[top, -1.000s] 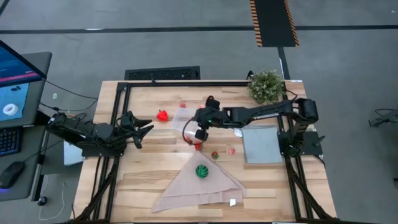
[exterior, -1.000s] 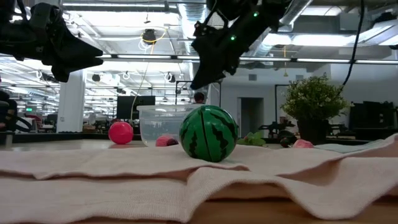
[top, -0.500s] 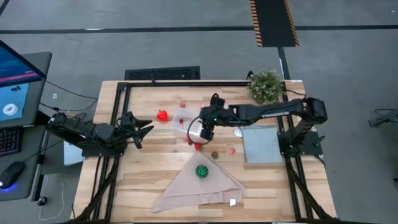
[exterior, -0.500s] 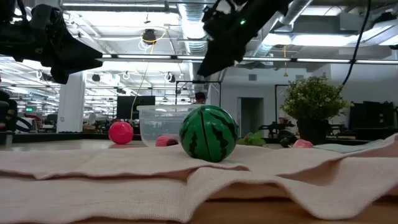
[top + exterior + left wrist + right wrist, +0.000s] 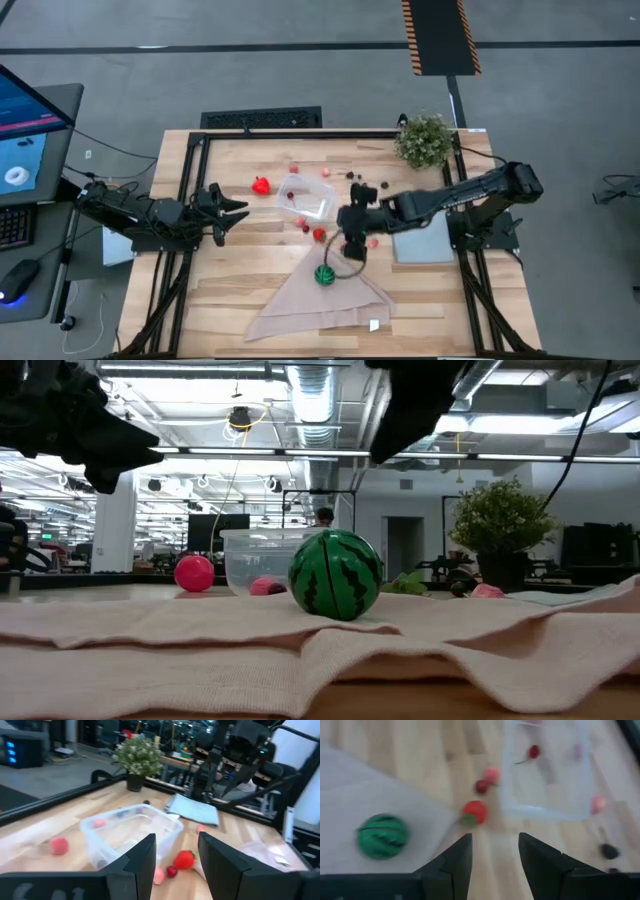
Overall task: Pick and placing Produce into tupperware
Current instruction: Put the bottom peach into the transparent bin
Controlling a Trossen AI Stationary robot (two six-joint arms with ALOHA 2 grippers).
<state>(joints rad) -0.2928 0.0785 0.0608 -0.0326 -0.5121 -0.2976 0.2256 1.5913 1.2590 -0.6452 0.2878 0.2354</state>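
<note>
Above the beige cloth [image 5: 318,300], right gripper [image 5: 353,250] open, seemingly empty, near green ball [image 5: 324,274]

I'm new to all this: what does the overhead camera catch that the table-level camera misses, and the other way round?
Only the high view shows the grey panel. Only the low view shows the room's ceiling lights. Both show the green striped ball on the beige cloth, the clear tub and the potted plant.
</note>
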